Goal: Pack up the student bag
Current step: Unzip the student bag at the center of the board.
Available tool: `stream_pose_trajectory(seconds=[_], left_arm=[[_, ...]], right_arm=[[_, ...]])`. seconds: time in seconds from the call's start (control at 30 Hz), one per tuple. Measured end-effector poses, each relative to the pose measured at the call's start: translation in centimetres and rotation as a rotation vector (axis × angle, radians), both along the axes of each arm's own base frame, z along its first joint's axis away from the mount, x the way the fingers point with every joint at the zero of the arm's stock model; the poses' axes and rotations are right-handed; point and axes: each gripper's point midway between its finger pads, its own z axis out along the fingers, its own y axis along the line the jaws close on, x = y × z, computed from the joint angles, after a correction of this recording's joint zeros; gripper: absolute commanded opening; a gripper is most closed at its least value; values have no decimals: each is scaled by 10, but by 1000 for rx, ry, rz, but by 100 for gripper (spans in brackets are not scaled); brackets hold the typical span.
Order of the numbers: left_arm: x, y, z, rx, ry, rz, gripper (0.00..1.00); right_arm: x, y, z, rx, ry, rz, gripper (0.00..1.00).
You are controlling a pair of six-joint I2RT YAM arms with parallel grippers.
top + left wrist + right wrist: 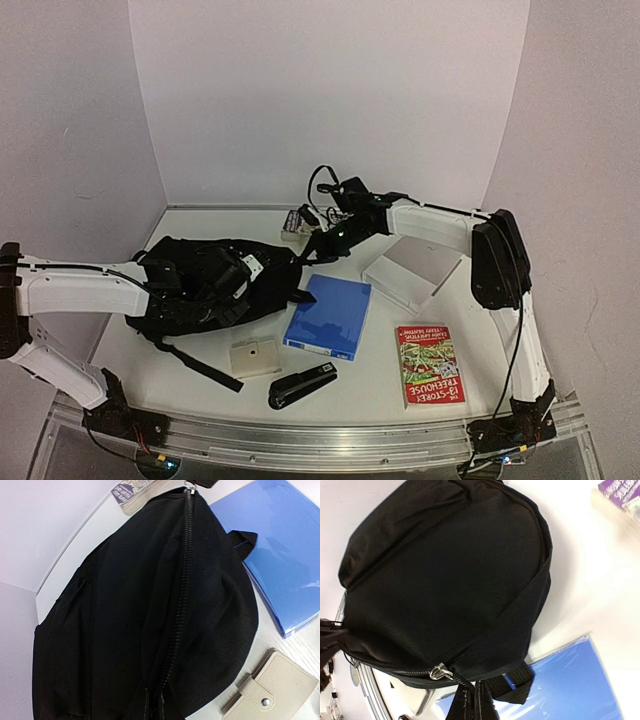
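Backpack (180, 312) lies flat on the left half of the table (370, 395), well back from the near edge, with one long strap (195, 362) trailing toward the front. Left gripper (150, 707) is down on the middle of the backpack. Its jaws are pressed together with a pinch of black fabric bunched between them, right at the zipper (177, 605) line. Black on black, so the fingertips are hard to pick out. Right gripper (470, 705) reaches in from the right to the backpack's right end. Its jaws are closed tight on the dark pull tab that hangs off the metal zipper slider (439, 671). Blue folder (328, 316) lies just beside the backpack on its right, and a short strap loop rests on the folder's corner. Beige snap wallet (255, 357) sits in front of the backpack, with a black stapler (302, 385) nearer the front edge. Red paperback (428, 363) lies at front right. White box (412, 270) is under the right forearm. Small purple-covered book (295, 222) lies at the back, just behind the backpack's right end.
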Motion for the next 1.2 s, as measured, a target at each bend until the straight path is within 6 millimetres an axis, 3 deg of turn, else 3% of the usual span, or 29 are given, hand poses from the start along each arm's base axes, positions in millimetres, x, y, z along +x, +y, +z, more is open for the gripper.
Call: stream_pose_trajectory(seconds=[0.2,0.33,0.47,0.53,0.7,0.8,0.97,1.1,1.13,1.2], left_arm=[[6,13,3,59,-48,56,3],[10,23,2,80,-42,84,23],[8,40,4,99,-18,112,52],[1,40,11,50,3,98,59],[-24,23,47,-136,8,-22,73],[-35,9,51,-167,29,-109,74],[-41,-10,25,-95,100,-210,75],[-36,-18,17,-55,89,-248,71],[-34,-20,15,-45,83,-251,65],[-28,-21,7,8,76,-248,44]], right_arm=[[-24,-5,-11,28,47,45,0],[-63,-3,-10,25,70,95,0],[-96,20,2,43,76,157,0],[-107,30,6,49,80,175,0],[-100,53,23,93,67,174,0],[-96,60,24,107,83,167,0],[-100,63,21,112,120,166,0],[-106,65,22,123,139,174,0],[-107,66,23,126,143,178,0],[-109,67,21,130,149,182,0]])
